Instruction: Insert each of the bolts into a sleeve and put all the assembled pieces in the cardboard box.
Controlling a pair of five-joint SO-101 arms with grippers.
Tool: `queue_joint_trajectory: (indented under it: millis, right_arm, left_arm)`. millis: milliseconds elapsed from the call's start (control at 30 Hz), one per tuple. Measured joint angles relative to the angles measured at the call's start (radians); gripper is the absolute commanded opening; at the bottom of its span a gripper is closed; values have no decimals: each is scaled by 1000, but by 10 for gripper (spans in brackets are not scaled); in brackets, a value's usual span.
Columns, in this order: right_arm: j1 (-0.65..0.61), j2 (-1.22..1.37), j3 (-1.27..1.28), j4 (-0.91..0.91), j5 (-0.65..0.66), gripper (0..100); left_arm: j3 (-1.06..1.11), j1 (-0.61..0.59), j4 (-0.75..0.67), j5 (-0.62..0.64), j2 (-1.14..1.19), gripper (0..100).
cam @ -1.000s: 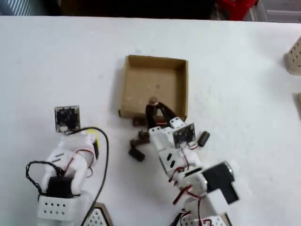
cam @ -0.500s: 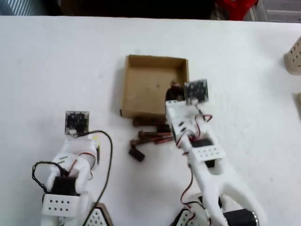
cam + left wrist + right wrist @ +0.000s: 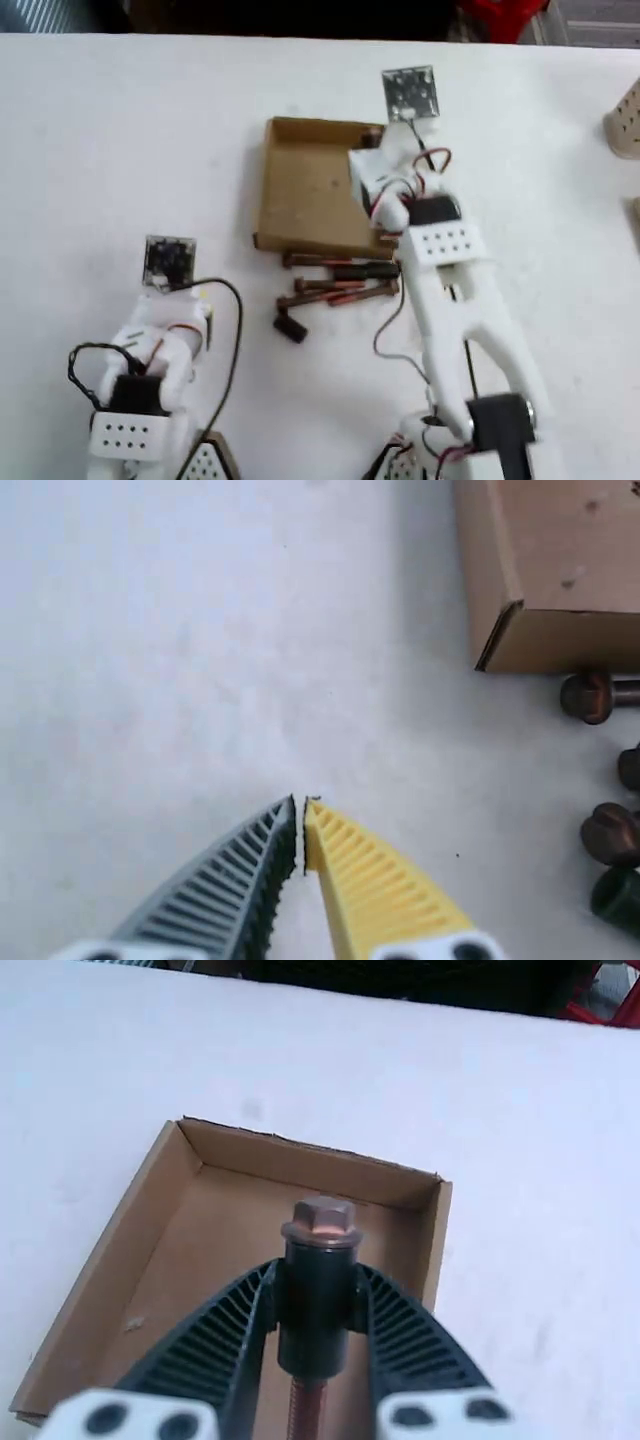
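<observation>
Over the cardboard box (image 3: 300, 1160), the right gripper (image 3: 318, 1282) clamps a sleeve (image 3: 316, 1310) with a bolt (image 3: 320, 1218) through it, not yet dropped in. Several bolts (image 3: 335, 290) and a loose sleeve (image 3: 291, 328) lie beside the box, unassembled; the left gripper (image 3: 300, 815) is closed on nothing

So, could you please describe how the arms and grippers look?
The left arm and right arm are white plastic with red and black cables. The left gripper has ribbed fingers, one grey, one yellow; the right gripper has black ones.
</observation>
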Motion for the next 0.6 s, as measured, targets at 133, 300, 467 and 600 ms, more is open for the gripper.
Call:
queue_joint_trajectory:
  millis: [133, 300, 467, 600]
  right_arm:
    - [-2, 158, -184, 140, 0, 21]
    - [0, 358, -396, 273, 0, 22]
    - [0, 545, -597, 374, 0, 22]
    - [0, 684, -761, 485, 46, 22]
  left_arm:
    - [0, 0, 0, 0, 0, 54]
    - [0, 0, 0, 0, 0, 54]
    - [0, 0, 0, 0, 0, 54]
    - [0, 0, 0, 0, 0, 54]
